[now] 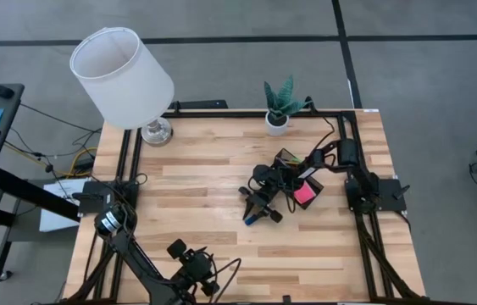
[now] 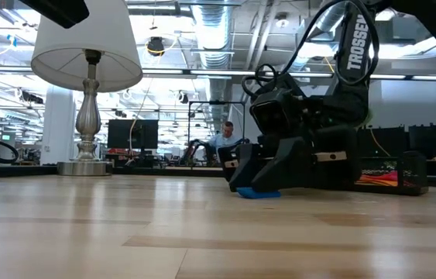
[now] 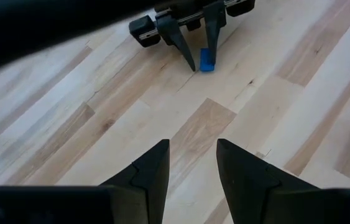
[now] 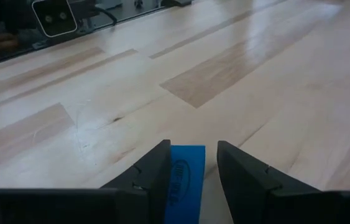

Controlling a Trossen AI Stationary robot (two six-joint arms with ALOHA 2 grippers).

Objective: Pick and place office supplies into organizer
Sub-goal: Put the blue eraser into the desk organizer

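Dark angular right gripper (image 4: 191, 163) apparently straddles flat blue eraser (image 4: 186, 180).

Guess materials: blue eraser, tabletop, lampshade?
Blue eraser: looks like matte rubber or vinyl, a solid colour with a printed oval mark; it lies on the table between the right end effector fingers. Tabletop: butcher-block wood, visible grain and joined planks, with a satin sheen. Lampshade: white, probably fabric or paper over a frame; the weave is too fine to tell.
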